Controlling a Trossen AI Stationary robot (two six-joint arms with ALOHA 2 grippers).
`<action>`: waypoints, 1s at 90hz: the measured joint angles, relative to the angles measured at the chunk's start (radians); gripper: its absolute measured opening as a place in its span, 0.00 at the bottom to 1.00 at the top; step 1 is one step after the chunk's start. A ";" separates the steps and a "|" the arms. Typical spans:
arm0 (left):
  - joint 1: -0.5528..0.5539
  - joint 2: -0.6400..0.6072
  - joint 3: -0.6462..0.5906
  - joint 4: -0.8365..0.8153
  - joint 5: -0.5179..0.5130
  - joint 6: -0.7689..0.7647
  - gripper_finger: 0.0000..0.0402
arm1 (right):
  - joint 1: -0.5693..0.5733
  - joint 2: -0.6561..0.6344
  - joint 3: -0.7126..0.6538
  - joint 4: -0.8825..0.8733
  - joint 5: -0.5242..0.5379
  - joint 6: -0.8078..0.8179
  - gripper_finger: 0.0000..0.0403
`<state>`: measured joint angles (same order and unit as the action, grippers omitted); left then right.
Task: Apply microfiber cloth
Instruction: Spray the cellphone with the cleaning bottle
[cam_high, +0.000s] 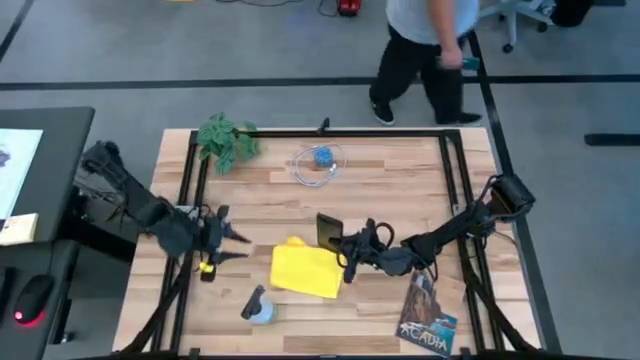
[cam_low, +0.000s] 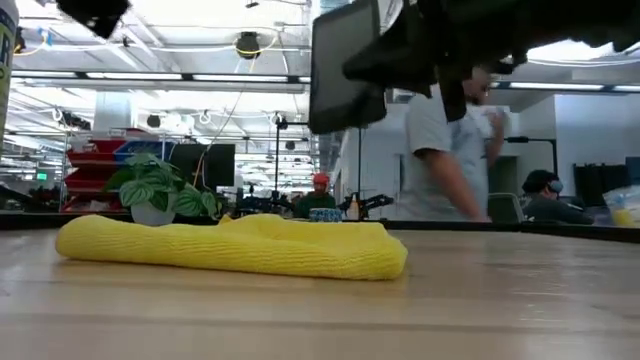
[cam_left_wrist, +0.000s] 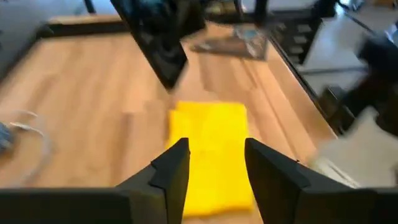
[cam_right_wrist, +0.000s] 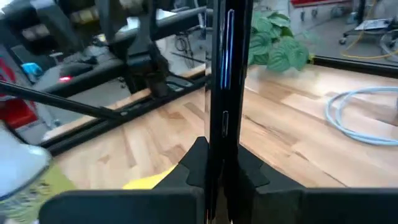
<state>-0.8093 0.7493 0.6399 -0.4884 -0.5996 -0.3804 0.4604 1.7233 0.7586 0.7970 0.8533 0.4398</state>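
My right tool (cam_high: 345, 247) is clamped on the black smartphone (cam_high: 328, 230), gripping it by its lower end so the phone stands on edge between my fingers (cam_right_wrist: 194, 163), thin side toward my right wrist camera, and in the low view it hangs clear above the table (cam_high: 400, 180). Just below and beside this tool lies the microfiber cloth (cam_high: 305, 270), bright yellow and rumpled, flat on the wood with one edge close under the phone; I cannot tell whether phone and cloth touch, though the low view shows air between them. My left tool (cam_high: 232, 246) sits on the far side of the cloth from my right one, fingers (cam_left_wrist: 171, 168) spread to a moderate gap and holding nothing, pointed at the cloth with its tips near the cloth's edge. Right by my left tool there is a small yellow thing (cam_high: 207, 268) on the arm itself, too small to make out. Nearer the table's front edge, beyond the cloth, a spray bottle (cam_high: 258, 306) stands upright. Off past my right arm, a printed booklet (cam_high: 425, 315) rests near the front corner. Toward the back of the table, well apart from both tools, are a coiled cable with a blue piece (cam_high: 320, 160) and a green leafy plant (cam_high: 226, 142). Beyond the table a person (cam_high: 425, 55) is walking across the floor.
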 joint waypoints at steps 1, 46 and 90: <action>-0.013 0.006 0.000 -0.005 -0.001 -0.013 0.31 | 0.000 0.000 0.000 0.001 0.000 0.000 0.03; -0.278 0.314 -0.002 -0.104 -0.056 -0.560 0.29 | -0.011 0.000 0.001 0.008 -0.015 -0.002 0.03; -0.118 0.464 -0.002 -0.363 0.033 -0.526 0.34 | -0.026 -0.001 0.016 -0.013 -0.045 0.017 0.03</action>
<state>-0.9273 1.2129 0.6376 -0.8517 -0.5667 -0.9063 0.4342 1.7226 0.7750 0.7842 0.8081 0.4563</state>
